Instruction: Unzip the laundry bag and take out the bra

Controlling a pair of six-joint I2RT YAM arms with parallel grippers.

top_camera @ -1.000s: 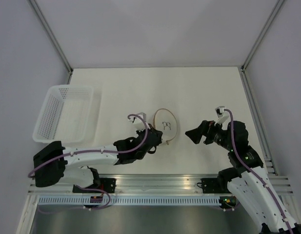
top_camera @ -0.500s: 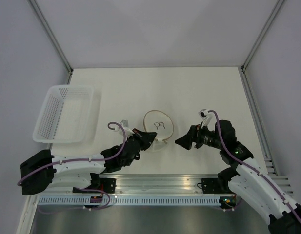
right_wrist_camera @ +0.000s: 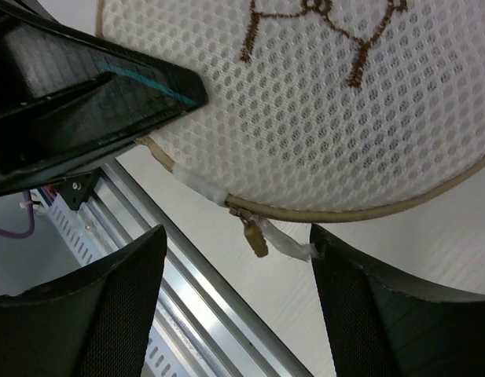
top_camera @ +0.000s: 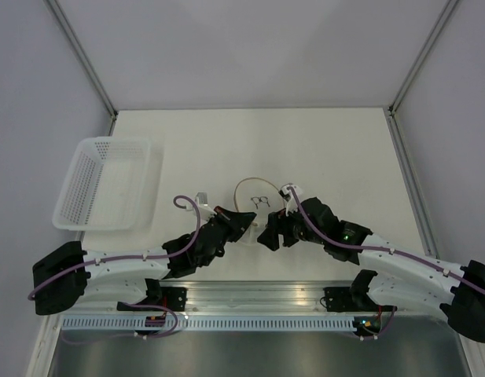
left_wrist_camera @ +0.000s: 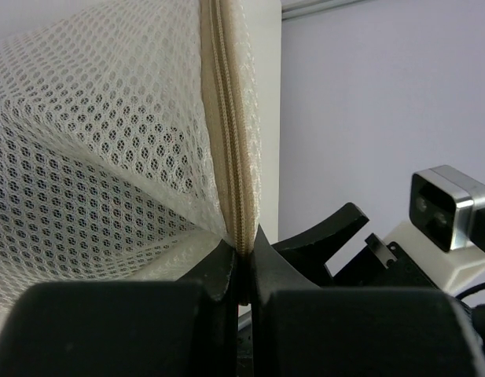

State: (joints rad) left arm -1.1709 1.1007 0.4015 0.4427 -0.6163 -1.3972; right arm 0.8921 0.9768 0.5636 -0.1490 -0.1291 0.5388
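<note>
the left gripper [left_wrist_camera: 240, 265] is pinched tight on the tan zip rim [left_wrist_camera: 226, 118] of the laundry bag [top_camera: 256, 195]; the right gripper [right_wrist_camera: 236, 243] is spread wide, one finger on either side of the bag's zip pull [right_wrist_camera: 255, 236].

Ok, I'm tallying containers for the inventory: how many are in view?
2. The round mesh laundry bag is near the front middle of the table. The white plastic basket stands at its left edge. None seems hidden.
</note>
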